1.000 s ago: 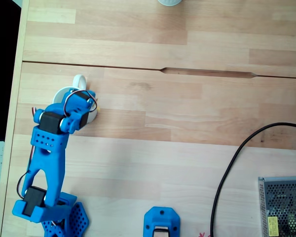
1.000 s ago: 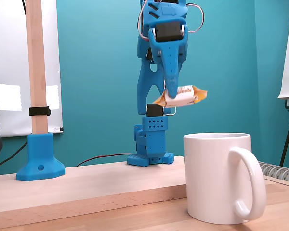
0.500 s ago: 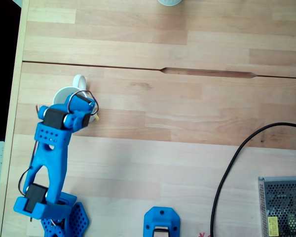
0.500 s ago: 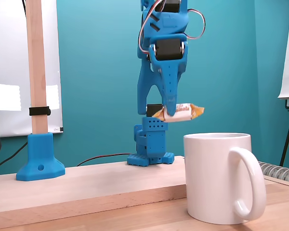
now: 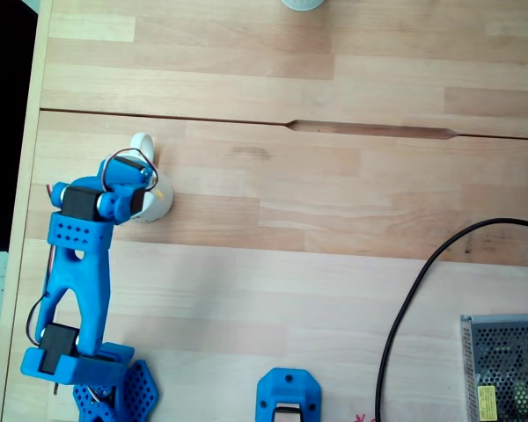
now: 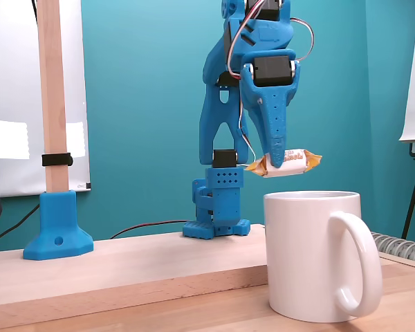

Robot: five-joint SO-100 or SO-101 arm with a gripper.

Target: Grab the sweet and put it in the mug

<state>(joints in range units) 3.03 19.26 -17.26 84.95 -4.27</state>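
The sweet (image 6: pixel 288 162) I hold has dark lettering on its white wrapper, but I cannot make out the word in the side fixed view. A yellow label (image 5: pixel 487 402) sits on the metal mesh box (image 5: pixel 510 352) in the top-down view, its print too small to read.

Pale wooden counter (image 5: pixel 334 264) of joined planks, with a seam and a shallow notch running across in a fixed view from above. Black cable (image 5: pixel 414 290) curving toward a perforated metal box (image 5: pixel 506 365) at the lower right. Teal wall (image 6: pixel 145 104) behind in a fixed side view; upright wooden post (image 6: pixel 52 97) in a blue base (image 6: pixel 57 235); white boards at both edges.
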